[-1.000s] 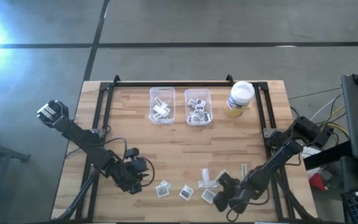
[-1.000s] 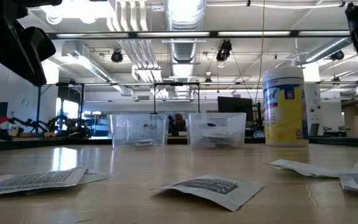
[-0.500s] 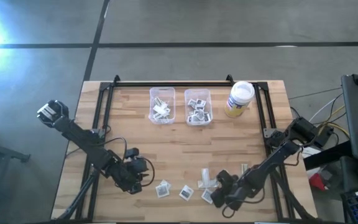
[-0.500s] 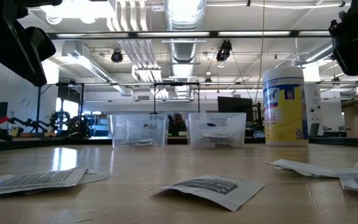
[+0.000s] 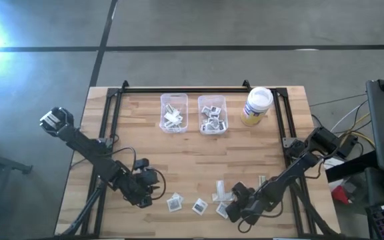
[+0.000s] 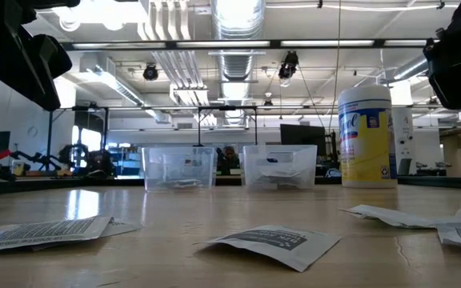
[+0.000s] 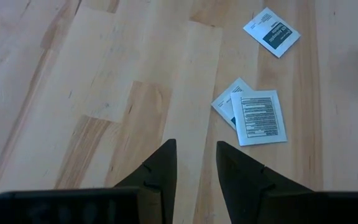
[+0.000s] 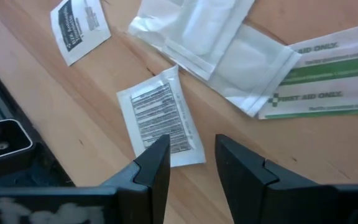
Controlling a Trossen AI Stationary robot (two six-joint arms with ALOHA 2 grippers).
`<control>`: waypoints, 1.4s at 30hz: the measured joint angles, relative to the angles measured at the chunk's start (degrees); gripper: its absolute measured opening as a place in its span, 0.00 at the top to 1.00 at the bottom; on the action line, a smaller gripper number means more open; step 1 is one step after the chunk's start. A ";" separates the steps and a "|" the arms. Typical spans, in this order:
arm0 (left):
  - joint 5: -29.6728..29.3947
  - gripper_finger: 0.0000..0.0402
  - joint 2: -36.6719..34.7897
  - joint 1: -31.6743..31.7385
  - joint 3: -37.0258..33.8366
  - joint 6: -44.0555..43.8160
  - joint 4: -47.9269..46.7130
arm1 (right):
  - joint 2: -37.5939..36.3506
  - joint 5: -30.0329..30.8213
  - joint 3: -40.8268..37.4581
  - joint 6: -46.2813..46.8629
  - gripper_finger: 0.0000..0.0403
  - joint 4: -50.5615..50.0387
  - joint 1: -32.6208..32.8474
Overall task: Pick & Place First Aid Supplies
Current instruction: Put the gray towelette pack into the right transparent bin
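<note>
Right gripper has crept left over square packet, fingers spread, empty. I judge pick starting: next descend, pinch. Left gripper waits, fingers apart.

Jar – two bins – table

Bare wood between bins and packets
</note>
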 joint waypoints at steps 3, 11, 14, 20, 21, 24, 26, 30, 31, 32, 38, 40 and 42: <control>0.00 0.74 0.00 0.00 -0.02 -0.02 0.01 | 0.09 -0.19 -0.16 -0.06 0.69 0.70 0.00; 0.00 0.74 0.00 0.00 0.01 -0.04 0.01 | 0.13 -2.57 -0.71 1.34 0.69 1.50 -0.07; 0.00 0.74 0.00 0.00 0.01 -0.04 0.01 | 0.13 -2.74 -1.15 1.62 0.72 1.87 -0.07; 0.00 0.74 0.00 0.00 0.00 -0.04 0.01 | 0.13 -3.04 -1.72 2.68 0.82 1.87 -0.04; 0.00 0.74 -0.01 0.00 -0.01 -0.04 0.01 | 0.14 -3.12 -1.80 2.68 0.84 1.84 -0.04; 0.00 0.74 0.00 0.00 0.01 -0.04 0.01 | 0.20 -3.17 -1.89 2.64 0.89 1.64 -0.02; 0.00 0.74 -0.01 0.00 0.00 -0.04 0.01 | 0.22 -3.19 -1.92 2.61 0.92 1.47 -0.02; 0.00 0.74 0.00 0.00 0.01 -0.04 0.01 | 0.17 -3.27 -1.94 1.21 0.97 1.42 0.00; 0.00 0.74 0.00 0.01 -0.01 -0.04 0.01 | 0.03 -3.34 -1.96 0.95 0.98 1.42 0.01; 0.00 0.74 0.00 0.02 -0.02 -0.04 0.01 | -0.11 -3.55 -1.96 0.34 0.98 1.44 0.02; 0.00 0.74 0.00 0.02 -0.01 -0.04 -0.01 | -2.94 -4.70 -2.16 -3.49 0.98 1.16 0.14; 0.00 0.74 -0.01 0.02 0.00 -0.04 -0.01 | -4.44 -4.58 -2.11 -5.32 0.98 1.41 0.14; 0.00 0.74 -0.02 0.02 -0.02 -0.04 -0.01 | -5.52 -4.15 -2.11 -7.05 0.98 1.39 0.06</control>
